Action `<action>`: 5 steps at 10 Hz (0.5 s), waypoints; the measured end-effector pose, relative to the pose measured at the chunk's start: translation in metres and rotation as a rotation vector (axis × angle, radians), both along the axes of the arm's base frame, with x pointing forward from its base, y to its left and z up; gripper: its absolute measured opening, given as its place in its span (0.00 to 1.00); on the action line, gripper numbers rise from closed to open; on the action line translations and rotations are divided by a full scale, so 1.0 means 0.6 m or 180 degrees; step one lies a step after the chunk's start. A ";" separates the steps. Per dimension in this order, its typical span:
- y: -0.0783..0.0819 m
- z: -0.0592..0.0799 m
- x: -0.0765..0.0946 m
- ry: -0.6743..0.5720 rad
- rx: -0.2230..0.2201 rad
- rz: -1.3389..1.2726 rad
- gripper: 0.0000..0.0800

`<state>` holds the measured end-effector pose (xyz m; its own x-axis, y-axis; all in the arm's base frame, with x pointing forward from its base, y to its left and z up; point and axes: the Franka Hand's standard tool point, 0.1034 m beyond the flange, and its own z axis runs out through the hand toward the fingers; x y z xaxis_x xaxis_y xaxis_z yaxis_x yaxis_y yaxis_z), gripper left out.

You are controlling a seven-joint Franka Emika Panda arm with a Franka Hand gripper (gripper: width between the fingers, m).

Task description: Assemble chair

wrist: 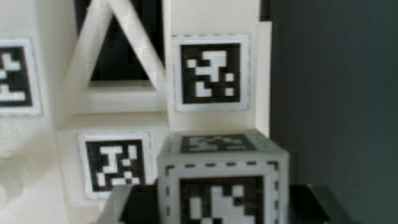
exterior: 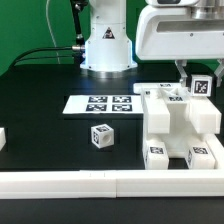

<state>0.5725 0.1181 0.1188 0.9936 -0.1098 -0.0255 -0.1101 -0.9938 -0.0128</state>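
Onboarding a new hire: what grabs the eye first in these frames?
The cluster of chunky white chair parts at the exterior view's right, with the tool down at a small tagged block on top. Then a lone tagged cube on the black table, camera-side of the marker board.

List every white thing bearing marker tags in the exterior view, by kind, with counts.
Marker board: 1
Loose tagged cube: 1
Partly built chair: 1
Tagged block above the chair: 1
Total: 4
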 end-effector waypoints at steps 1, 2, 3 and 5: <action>0.000 0.000 0.000 0.0005 -0.0006 -0.0310 0.35; -0.001 0.000 0.000 0.0009 -0.0017 -0.0689 0.35; -0.005 0.000 0.002 0.0014 -0.0020 -0.1046 0.35; -0.007 -0.001 0.007 -0.0012 0.0086 -0.2112 0.35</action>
